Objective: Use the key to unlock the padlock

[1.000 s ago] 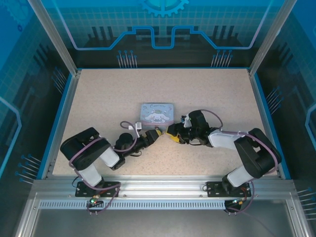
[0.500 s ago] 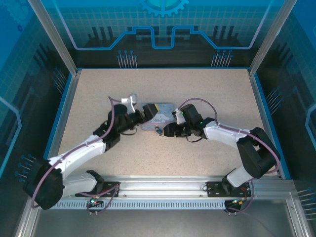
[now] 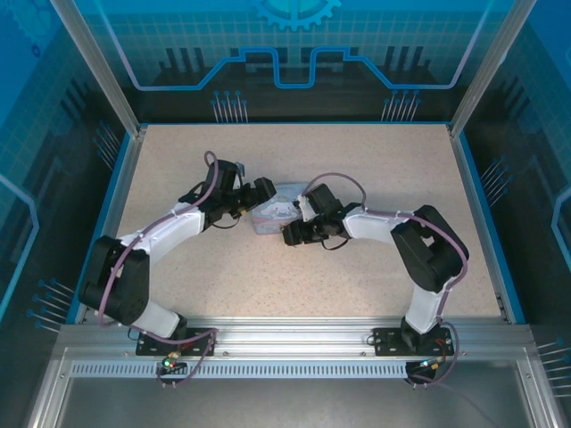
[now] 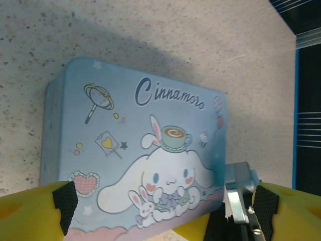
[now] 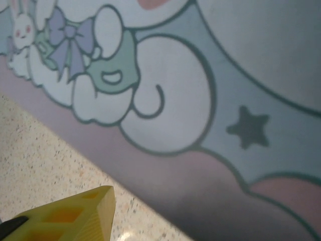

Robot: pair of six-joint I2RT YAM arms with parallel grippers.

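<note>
My left pincer (image 4: 164, 203) is spread wide apart above the left end of the tin (image 4: 135, 135) at the table's middle, probably to steady it. My right pincer (image 3: 292, 234) noses in beside the tin; whether it is apart or together, I cannot tell.

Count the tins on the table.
1. The cartoon-printed tin lies centrally, with the left gripper at its left end and the right gripper at its near edge. Another that size could hardly be hidden.

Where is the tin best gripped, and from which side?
Probably by an edge, coming down from above: the tin lies flat with its lid up, and the open left gripper spans much less than its length.
</note>
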